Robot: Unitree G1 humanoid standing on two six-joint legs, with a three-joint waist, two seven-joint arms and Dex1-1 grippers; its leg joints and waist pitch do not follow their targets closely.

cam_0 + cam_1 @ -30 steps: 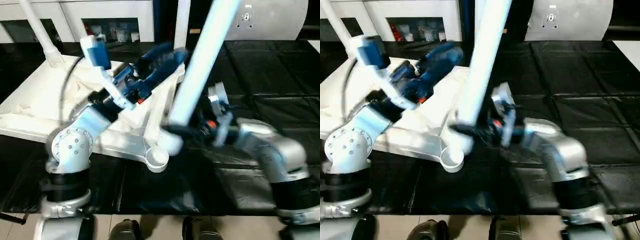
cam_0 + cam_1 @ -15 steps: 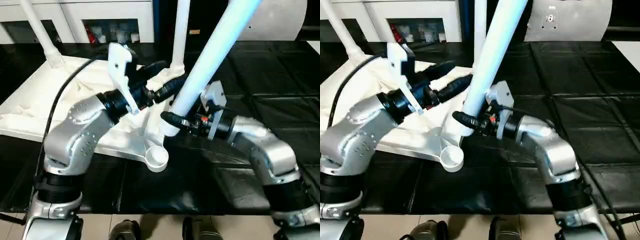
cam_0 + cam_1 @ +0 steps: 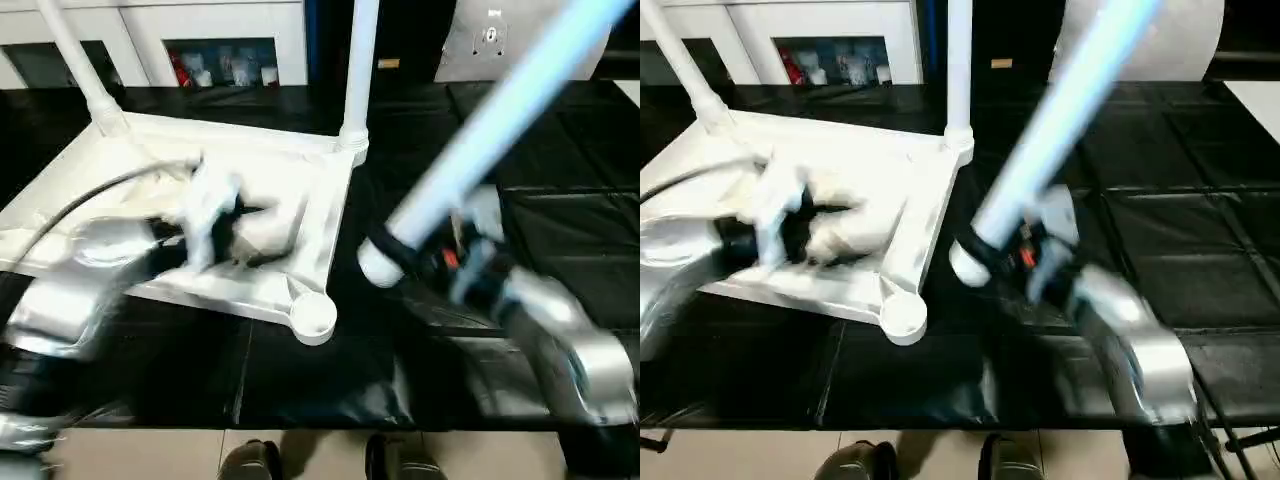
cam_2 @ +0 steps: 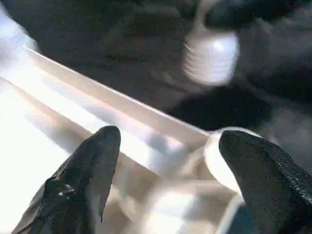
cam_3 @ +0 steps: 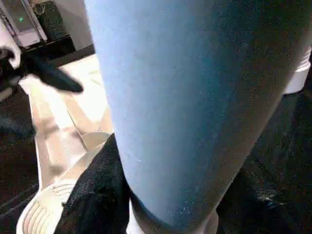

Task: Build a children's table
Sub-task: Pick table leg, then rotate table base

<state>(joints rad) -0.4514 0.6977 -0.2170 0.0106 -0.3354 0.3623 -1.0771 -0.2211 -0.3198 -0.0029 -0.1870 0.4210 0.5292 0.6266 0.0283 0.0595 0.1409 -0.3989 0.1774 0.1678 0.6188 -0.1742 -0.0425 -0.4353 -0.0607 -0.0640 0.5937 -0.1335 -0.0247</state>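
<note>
Our left gripper [image 3: 262, 212] has swung away from the held leg [image 3: 480, 150] since a second ago; it now hovers spread and empty over the upturned table top [image 3: 260, 180] at centre left. Our right gripper [image 3: 425, 262] is clamped on the leg's thick end, which has drifted right of the empty corner socket [image 3: 312, 318]. Two legs [image 3: 355, 70] already stand at the far corners. We judge that seating this leg comes next.

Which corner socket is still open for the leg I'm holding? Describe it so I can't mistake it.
Find the upside-down white table top on the black sheet. Two far corners already carry upright legs. The open socket is the round ring at the near corner, nearest the held leg.
</note>
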